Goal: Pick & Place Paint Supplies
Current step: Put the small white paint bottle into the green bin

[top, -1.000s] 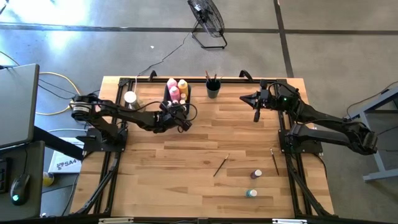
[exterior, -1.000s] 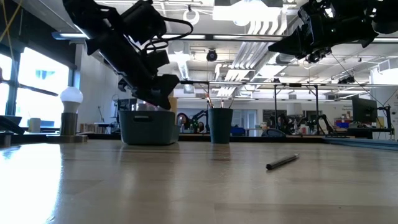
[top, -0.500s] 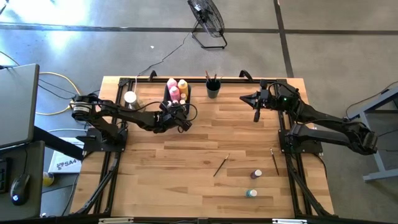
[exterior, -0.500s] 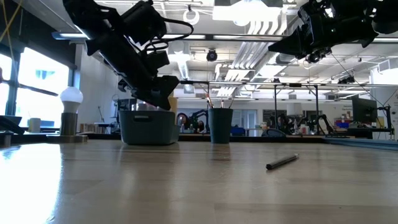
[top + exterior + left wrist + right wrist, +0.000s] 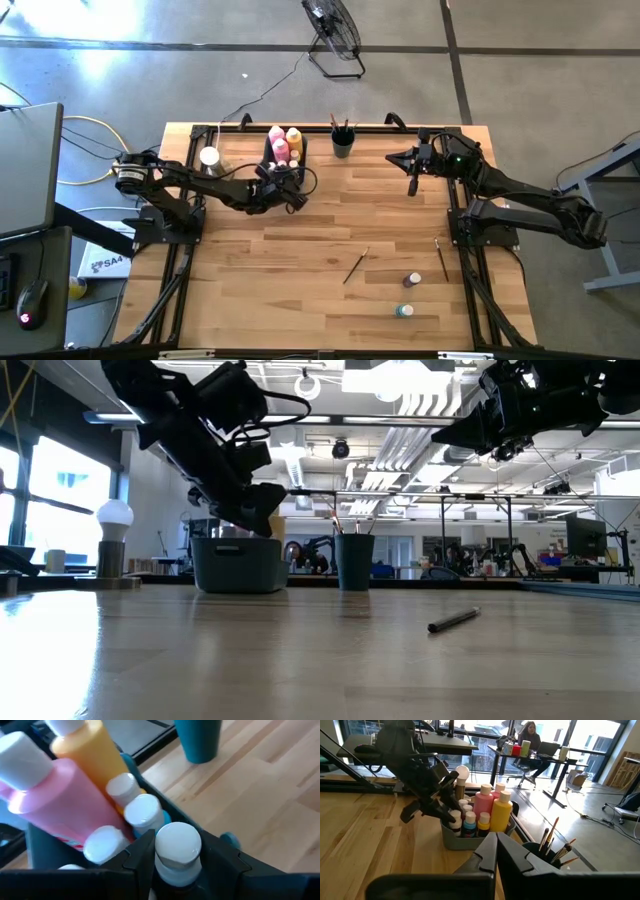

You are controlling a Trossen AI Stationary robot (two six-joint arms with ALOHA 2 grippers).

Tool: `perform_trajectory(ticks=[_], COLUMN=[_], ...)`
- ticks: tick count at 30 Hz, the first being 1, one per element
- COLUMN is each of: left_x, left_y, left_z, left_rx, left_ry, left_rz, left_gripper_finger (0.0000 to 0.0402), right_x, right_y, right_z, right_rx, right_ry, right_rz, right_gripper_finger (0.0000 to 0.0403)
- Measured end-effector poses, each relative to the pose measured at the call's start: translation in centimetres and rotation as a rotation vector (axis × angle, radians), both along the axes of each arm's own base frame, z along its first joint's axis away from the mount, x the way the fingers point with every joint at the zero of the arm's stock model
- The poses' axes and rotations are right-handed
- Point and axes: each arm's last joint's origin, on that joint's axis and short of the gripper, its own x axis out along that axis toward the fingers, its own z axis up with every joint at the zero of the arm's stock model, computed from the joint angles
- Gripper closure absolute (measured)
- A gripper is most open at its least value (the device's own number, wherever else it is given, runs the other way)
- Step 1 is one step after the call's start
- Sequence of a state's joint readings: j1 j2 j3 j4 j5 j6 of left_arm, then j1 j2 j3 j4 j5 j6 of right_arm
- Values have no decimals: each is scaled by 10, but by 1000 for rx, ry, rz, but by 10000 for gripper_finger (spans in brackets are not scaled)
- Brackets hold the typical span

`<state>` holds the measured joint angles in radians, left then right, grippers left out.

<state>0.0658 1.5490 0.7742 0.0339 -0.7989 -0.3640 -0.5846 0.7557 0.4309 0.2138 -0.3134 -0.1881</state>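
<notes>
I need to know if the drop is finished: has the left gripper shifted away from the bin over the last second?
No. In the high view the left gripper sits at the same spot over the grey bin, beside the pink bottle.

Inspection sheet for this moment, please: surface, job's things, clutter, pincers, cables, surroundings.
Surface: wooden table, mostly bare.
Job's things: grey bin holds pink bottle, yellow bottle and small capped bottles; two small bottles and two brushes lie loose; cup holds brushes.
Clutter: white knob on tan base, beside the bin.
Pincers: left pincer over the bin, fingers around a white-capped bottle; right pincer shut, raised, holding nothing.
Cables: yellow cable on floor.
Surroundings: fan; seated person at desk.
</notes>
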Motion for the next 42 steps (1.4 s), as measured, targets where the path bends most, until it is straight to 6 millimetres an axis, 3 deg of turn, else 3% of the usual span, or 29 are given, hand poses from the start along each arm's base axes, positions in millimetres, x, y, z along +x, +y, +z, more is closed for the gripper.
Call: perform_trajectory(ticks=[18,31,42], left_x=[-2,-2,-2], left_y=[0,0,0], left_z=[-2,-1,-1], left_rx=[13,11,12], left_ry=[33,31,24], left_rz=[16,14,15], left_gripper_finger=[257,183,178], right_x=[0,0,0], right_y=[0,0,0], right_z=[0,0,0], right_rx=[0,0,0], right_ry=[0,0,0], right_rz=[0,0,0], right_gripper_finger=[401,401,401])
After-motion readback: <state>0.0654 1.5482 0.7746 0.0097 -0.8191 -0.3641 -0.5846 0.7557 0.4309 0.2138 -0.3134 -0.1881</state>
